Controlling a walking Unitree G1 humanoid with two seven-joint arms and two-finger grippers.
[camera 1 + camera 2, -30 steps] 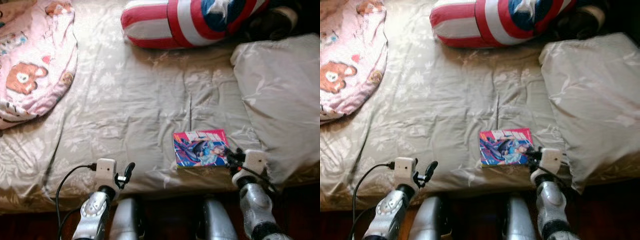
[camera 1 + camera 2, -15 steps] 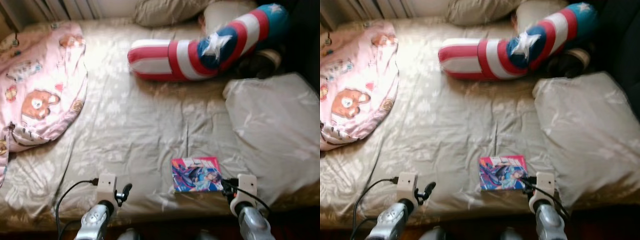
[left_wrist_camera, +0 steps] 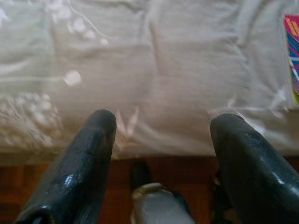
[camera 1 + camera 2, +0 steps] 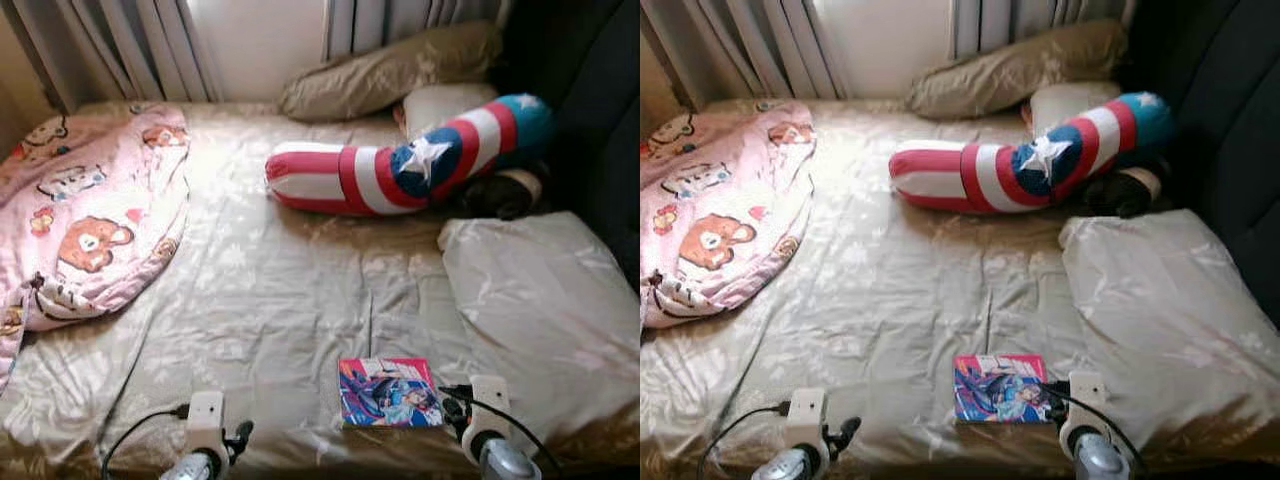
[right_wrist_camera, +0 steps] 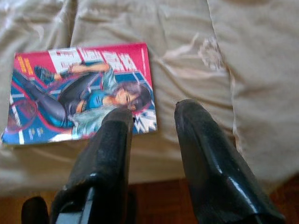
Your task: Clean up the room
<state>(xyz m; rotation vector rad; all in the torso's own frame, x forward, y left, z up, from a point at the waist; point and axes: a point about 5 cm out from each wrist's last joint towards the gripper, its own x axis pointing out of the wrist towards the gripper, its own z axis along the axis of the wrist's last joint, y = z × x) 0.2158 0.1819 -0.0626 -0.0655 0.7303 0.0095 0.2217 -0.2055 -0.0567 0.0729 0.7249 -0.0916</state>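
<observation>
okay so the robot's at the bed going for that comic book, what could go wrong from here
1. The comic book lies flat on the soft sheet near the bed's front edge; the open right hand sits at its corner and could nudge it off onto the floor.
2. Flat and thin, it gives the fingers little to pinch; they may catch wrinkled sheet instead.
3. The open left hand trails a cable that might snag.

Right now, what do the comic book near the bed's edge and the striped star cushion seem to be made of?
Comic book: likely glossy printed paper; its flat cover carries bright artwork and lies thin on the bed sheet. Right gripper is at its corner, fingers open.

Striped star cushion: probably soft stuffed fabric, matte; it bends in a rounded curve and shows no shine.
</observation>
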